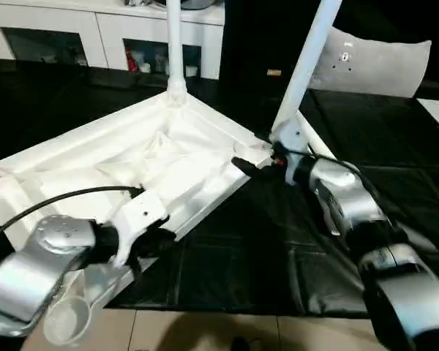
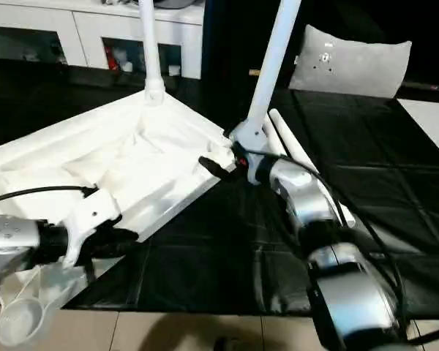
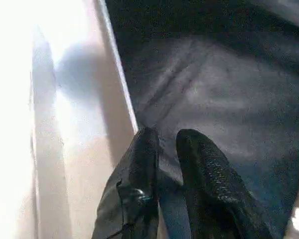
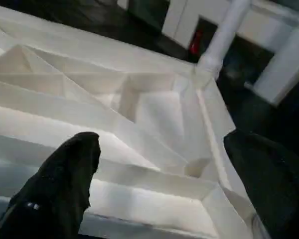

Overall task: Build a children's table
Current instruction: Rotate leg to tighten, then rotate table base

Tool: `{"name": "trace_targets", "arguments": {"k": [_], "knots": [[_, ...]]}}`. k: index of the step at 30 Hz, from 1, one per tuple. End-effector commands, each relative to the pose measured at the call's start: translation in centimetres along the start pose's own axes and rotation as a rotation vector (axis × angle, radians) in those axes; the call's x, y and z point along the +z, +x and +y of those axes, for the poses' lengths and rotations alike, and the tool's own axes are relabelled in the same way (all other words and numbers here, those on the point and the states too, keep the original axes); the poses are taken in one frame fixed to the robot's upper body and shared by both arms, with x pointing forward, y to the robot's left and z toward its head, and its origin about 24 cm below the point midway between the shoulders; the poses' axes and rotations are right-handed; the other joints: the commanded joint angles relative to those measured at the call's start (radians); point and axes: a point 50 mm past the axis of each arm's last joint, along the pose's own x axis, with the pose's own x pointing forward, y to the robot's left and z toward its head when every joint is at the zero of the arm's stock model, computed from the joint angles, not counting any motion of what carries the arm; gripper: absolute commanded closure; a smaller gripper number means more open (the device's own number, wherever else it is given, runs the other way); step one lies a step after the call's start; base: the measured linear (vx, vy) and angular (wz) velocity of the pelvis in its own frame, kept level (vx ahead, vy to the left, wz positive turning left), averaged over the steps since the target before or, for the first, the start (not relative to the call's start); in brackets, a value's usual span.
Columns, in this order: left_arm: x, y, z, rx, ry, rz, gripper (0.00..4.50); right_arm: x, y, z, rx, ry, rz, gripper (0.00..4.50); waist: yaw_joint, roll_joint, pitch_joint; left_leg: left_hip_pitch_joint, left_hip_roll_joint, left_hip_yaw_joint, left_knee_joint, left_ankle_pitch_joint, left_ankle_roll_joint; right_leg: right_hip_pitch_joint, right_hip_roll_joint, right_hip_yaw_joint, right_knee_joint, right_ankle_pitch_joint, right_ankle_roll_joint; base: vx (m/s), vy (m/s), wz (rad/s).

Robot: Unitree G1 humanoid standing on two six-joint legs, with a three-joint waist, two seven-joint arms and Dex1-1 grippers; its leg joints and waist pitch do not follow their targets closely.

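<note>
Near edge: left gripper at the near rim of the children's table, jaws almost shut, close together with the rim edge at their tips; can't tell if they pinch it. Table lies upside down on the black mat, ribbed underside up. Right gripper sits at the right corner, jaws spread wide, holding nothing. Leg rises tilted from that corner's socket; second leg stands upright in the far corner. Loose leg lies on the mat beside the right arm. Far back: white cabinet.
</note>
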Motion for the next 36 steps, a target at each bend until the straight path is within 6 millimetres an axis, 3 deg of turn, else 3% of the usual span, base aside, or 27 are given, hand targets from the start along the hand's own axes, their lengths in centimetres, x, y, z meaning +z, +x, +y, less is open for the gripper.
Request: {"name": "trace_targets", "arguments": {"k": [1,2,3,6,7,8,10,11,13,14,17,19,20,21,22,23,24,26,28,31,33,35,36], "knots": [[-0.3,0.2,1.6,0.148,-0.028,0.042,3.62,-0.2,-0.4,0.1,-0.015,-0.001,0.011,0.00,-0.001,0.021,-0.061,-0.011,-0.025,0.034,-0.071,-0.223,0.022,0.071,-0.016,0.026,-0.062,-0.368,-0.170,0.000,0.000,0.00],[-0.2,0.7,2.1,0.190,-0.050,0.037,3.62,-0.4,-0.7,0.3,-0.031,0.007,0.013,0.00,0.001,0.018,-0.059,-0.014,-0.027,0.032,-0.072,-0.253,0.019,0.071,-0.017,0.023,-0.067,-0.424,-0.146,0.000,0.000,0.00],[0.0,1.1,2.6,0.230,-0.069,0.036,3.62,-0.5,-1.1,0.4,-0.046,0.012,0.014,0.00,0.002,0.017,-0.060,-0.009,-0.030,0.032,-0.069,-0.280,0.018,0.066,-0.015,0.019,-0.076,-0.484,-0.116,0.000,0.000,0.00],[0.2,1.7,3.4,0.289,-0.106,0.038,3.62,-0.6,-1.6,0.7,-0.053,0.010,0.021,0.00,0.001,0.012,-0.059,-0.009,-0.038,0.030,-0.064,-0.299,0.024,0.061,-0.012,0.008,-0.099,-0.600,-0.042,0.000,0.000,0.00],[0.3,1.9,3.6,0.304,-0.117,0.036,3.62,-0.7,-1.8,0.9,-0.053,0.008,0.024,0.00,0.001,0.018,-0.062,-0.008,-0.038,0.028,-0.062,-0.301,0.022,0.061,-0.014,0.005,-0.097,-0.611,-0.036,0.000,0.000,0.00],[0.5,2.4,4.2,0.346,-0.134,0.040,3.62,-0.6,-2.1,1.1,-0.067,0.026,0.025,0.00,-0.003,0.013,-0.061,-0.015,-0.042,0.027,-0.062,-0.292,0.025,0.066,-0.011,0.000,-0.105,-0.626,-0.015,0.000,0.000,0.00],[0.6,2.9,4.6,0.368,-0.146,0.040,3.62,-0.5,-2.4,1.3,-0.072,0.040,0.023,0.00,-0.002,0.013,-0.062,-0.011,-0.043,0.026,-0.059,-0.296,0.031,0.058,-0.010,-0.005,-0.112,-0.642,0.003,0.000,0.000,0.00],[0.7,3.2,4.9,0.380,-0.152,0.037,3.62,-0.5,-2.5,1.4,-0.070,0.052,0.021,0.00,-0.006,0.009,-0.062,-0.014,-0.045,0.024,-0.059,-0.304,0.032,0.061,-0.010,-0.012,-0.116,-0.663,0.015,0.000,0.000,0.00],[1.0,4.1,5.6,0.418,-0.175,0.019,3.62,-0.4,-3.0,1.9,-0.063,0.080,0.020,0.00,-0.010,0.011,-0.059,-0.014,-0.049,0.024,-0.059,-0.311,0.041,0.060,-0.003,-0.020,-0.131,-0.672,0.030,0.000,0.000,0.00],[1.0,4.5,5.9,0.431,-0.182,0.010,3.62,-0.3,-3.2,2.1,-0.060,0.087,0.021,0.00,-0.007,0.014,-0.066,-0.011,-0.047,0.023,-0.059,-0.304,0.047,0.062,-0.007,-0.023,-0.133,-0.648,0.028,0.000,0.000,0.00],[1.3,5.5,6.4,0.449,-0.166,-0.008,3.62,-0.5,-3.5,2.8,-0.052,0.097,0.029,0.00,-0.012,0.020,-0.065,-0.014,-0.035,0.015,-0.072,-0.320,0.061,0.072,-0.015,-0.034,-0.137,-0.598,0.004,0.000,0.000,0.00],[1.5,5.8,6.6,0.458,-0.148,-0.018,3.62,-0.5,-3.8,3.2,-0.048,0.102,0.040,0.00,-0.017,0.033,-0.056,-0.004,-0.021,0.007,-0.084,-0.382,0.060,0.073,-0.021,-0.046,-0.144,-0.581,-0.019,0.000,0.000,0.00],[2.2,5.8,6.6,0.446,-0.157,-0.067,3.62,-0.5,-4.0,3.6,-0.048,0.112,0.045,0.00,-0.022,0.038,-0.052,0.001,-0.022,0.005,-0.084,-0.417,0.057,0.077,-0.023,-0.055,-0.154,-0.587,-0.021,0.000,0.000,0.00],[2.7,5.6,6.5,0.437,-0.162,-0.106,3.62,-0.5,-4.1,3.9,-0.050,0.123,0.048,0.00,-0.025,0.035,-0.053,0.003,-0.019,0.002,-0.086,-0.433,0.058,0.086,-0.028,-0.062,-0.159,-0.589,-0.019,0.000,0.000,0.00],[3.2,5.2,6.5,0.431,-0.167,-0.149,3.62,-0.4,-4.2,4.1,-0.054,0.137,0.048,0.00,-0.023,0.041,-0.051,0.006,-0.016,0.000,-0.088,-0.437,0.058,0.089,-0.032,-0.066,-0.160,-0.580,-0.024,0.000,0.000,0.00],[3.3,5.0,6.5,0.422,-0.176,-0.174,3.62,-0.4,-4.2,4.3,-0.056,0.151,0.049,0.00,-0.024,0.040,-0.049,0.009,-0.014,-0.001,-0.090,-0.446,0.059,0.089,-0.032,-0.070,-0.161,-0.569,-0.030,0.000,0.000,0.00],[3.4,4.6,6.5,0.421,-0.183,-0.194,3.62,-0.4,-4.2,4.6,-0.057,0.168,0.050,0.00,-0.024,0.051,-0.044,0.009,-0.010,-0.006,-0.096,-0.464,0.056,0.098,-0.041,-0.076,-0.160,-0.551,-0.041,0.000,0.000,0.00],[3.3,4.1,6.5,0.423,-0.197,-0.213,3.44,-0.4,-4.3,5.0,-0.057,0.189,0.055,0.00,-0.030,0.047,-0.041,0.013,-0.011,-0.005,-0.094,-0.472,0.056,0.097,-0.047,-0.084,-0.161,-0.551,-0.044,0.000,0.000,0.00],[3.2,3.1,6.5,0.426,-0.203,-0.219,3.27,-0.4,-4.2,5.6,-0.048,0.204,0.061,0.00,-0.033,0.051,-0.038,0.012,-0.012,-0.006,-0.094,-0.468,0.050,0.095,-0.052,-0.082,-0.162,-0.559,-0.044,0.000,0.000,0.00],[2.5,0.9,6.6,0.471,-0.179,-0.193,3.01,-0.4,-4.1,6.9,-0.027,0.230,0.067,0.00,-0.035,0.052,-0.036,0.007,-0.013,-0.004,-0.097,-0.421,0.043,0.092,-0.056,-0.066,-0.148,-0.529,-0.072,0.000,0.000,0.00],[1.8,-0.8,6.6,0.504,-0.153,-0.140,2.88,-0.3,-3.9,7.6,-0.004,0.240,0.070,0.00,-0.037,0.051,-0.034,-0.007,-0.012,-0.006,-0.102,-0.386,0.037,0.096,-0.053,-0.056,-0.131,-0.495,-0.090,0.000,0.000,0.00],[1.5,-1.4,6.6,0.510,-0.139,-0.115,2.70,-0.3,-3.9,7.8,0.007,0.244,0.072,0.00,-0.034,0.050,-0.035,-0.002,-0.014,0.001,-0.098,-0.347,0.039,0.086,-0.050,-0.043,-0.122,-0.465,-0.110,0.029,-0.016,0.02],[1.0,-2.3,6.2,0.478,-0.136,-0.087,2.70,-0.3,-3.8,8.2,0.026,0.254,0.075,0.00,-0.030,0.044,-0.035,0.000,-0.018,0.007,-0.093,-0.315,0.042,0.081,-0.050,-0.037,-0.119,-0.451,-0.121,0.067,-0.040,0.12]]}}
